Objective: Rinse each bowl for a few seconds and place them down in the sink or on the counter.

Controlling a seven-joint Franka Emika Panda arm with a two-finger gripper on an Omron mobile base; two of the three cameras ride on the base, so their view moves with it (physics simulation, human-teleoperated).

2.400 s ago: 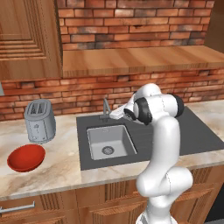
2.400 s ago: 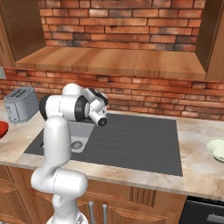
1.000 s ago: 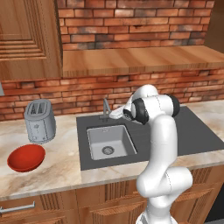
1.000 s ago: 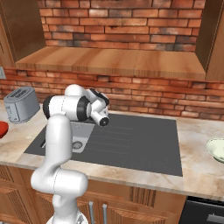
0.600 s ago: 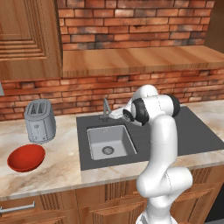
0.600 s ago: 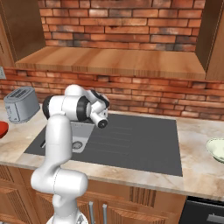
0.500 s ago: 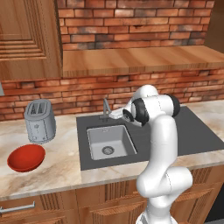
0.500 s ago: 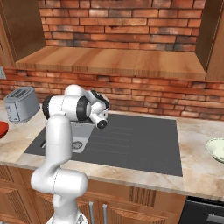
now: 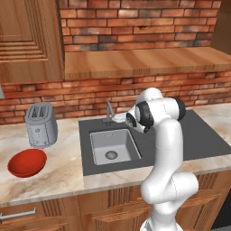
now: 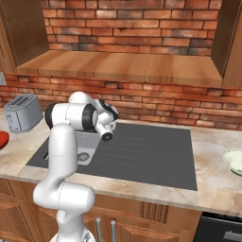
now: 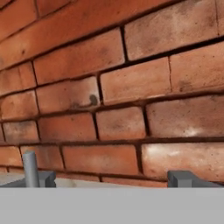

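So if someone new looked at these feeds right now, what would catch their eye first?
Probably the white arm rising in front of the dark sink, its open hand empty and facing the brick wall by the faucet. Next, the red bowl on the counter left of the sink, in front of the toaster. The pale bowl sits far off at the counter's right end.

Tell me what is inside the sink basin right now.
The steel basin of the sink holds only its round drain; neither bowl is in it. In the right base view the robot's arm covers most of the basin, so that angle adds nothing.
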